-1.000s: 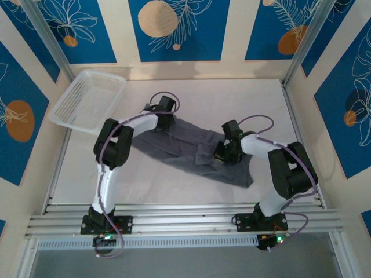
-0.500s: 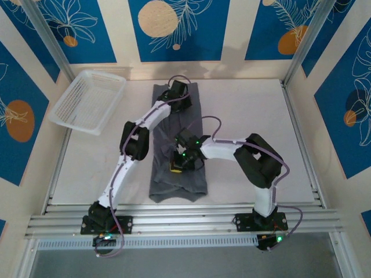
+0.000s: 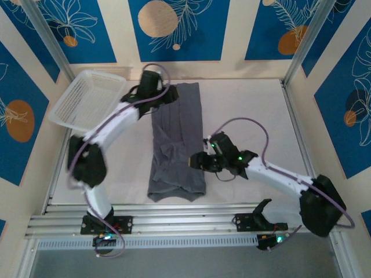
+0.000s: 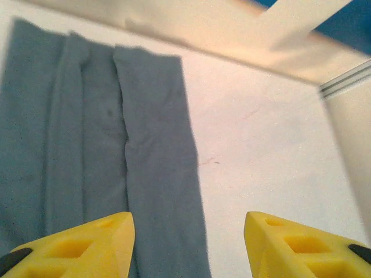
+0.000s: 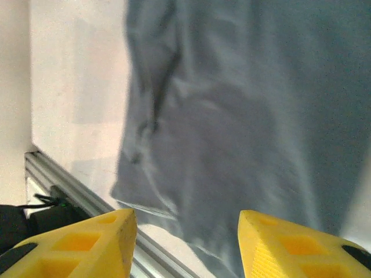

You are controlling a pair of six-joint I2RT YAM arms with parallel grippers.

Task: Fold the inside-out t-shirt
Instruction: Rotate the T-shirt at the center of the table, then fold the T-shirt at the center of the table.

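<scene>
The inside-out t-shirt [image 3: 177,139] lies mid-surface [image 3: 249,116] as 1 long strip, folded lengthwise. Left hand [image 4: 188,227] and right hand [image 5: 186,223]: fingers apart, holding nothing. Step in hand, as judged: between folds. The next move likely requires gripping 1 end for a crosswise fold.

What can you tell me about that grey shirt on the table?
The t-shirt is plain slate-grey soft cloth, folded lengthwise into a narrow strip of overlapping layers, rumpled at its near end. It lies flat on the white table, reaching from the far edge almost to the near one. Nothing grips it.
</scene>
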